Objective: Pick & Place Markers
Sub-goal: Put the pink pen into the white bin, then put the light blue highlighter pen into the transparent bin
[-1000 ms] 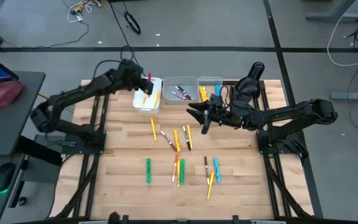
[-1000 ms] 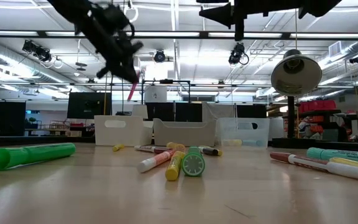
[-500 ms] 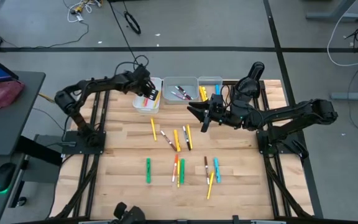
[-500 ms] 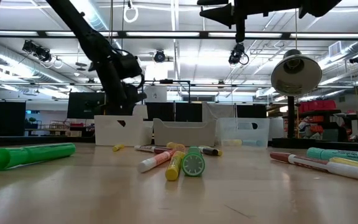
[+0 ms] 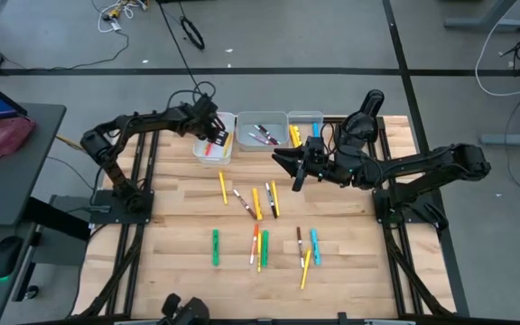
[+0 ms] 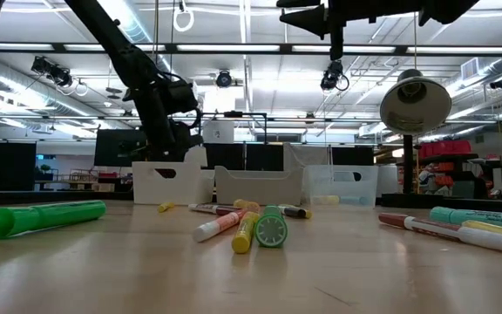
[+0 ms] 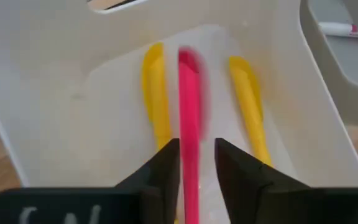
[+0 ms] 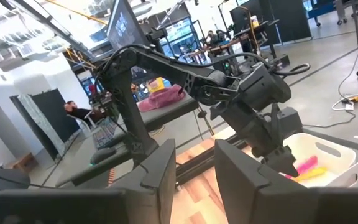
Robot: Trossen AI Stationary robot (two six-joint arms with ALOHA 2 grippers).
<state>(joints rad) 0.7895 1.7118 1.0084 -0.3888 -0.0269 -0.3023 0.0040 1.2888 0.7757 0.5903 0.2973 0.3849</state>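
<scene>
My left gripper (image 5: 213,135) reaches down into the left white bin (image 5: 229,121) at the table's far edge, and its fingers are open. A pink marker (image 7: 190,93) runs between them, blurred, above two yellow markers (image 7: 155,93) that lie on the bin floor. The right wrist view also shows the pink marker (image 8: 306,167) under that gripper. My right gripper (image 5: 292,168) hovers open and empty above the table, near the middle bin (image 5: 244,144). Several markers (image 5: 260,202) in yellow, orange, green, blue and red lie flat on the wood. My left gripper's fingers (image 7: 166,163) stand on either side of the pink marker, pointing down into the bin. A strip of bin floor shows between the marker and one finger. I cannot tell whether the other finger touches it.
Three bins stand in a row at the far edge: the left white one, the middle one with dark and red markers, and a clear one (image 5: 307,117) with yellow and blue markers. A green marker (image 5: 215,246) lies apart from the rest, toward the near left. Bare wood lies at the table's left and right sides.
My left gripper has come down from above the left bin into it, carrying the pink marker. For the last half second it has stayed low in the bin.
</scene>
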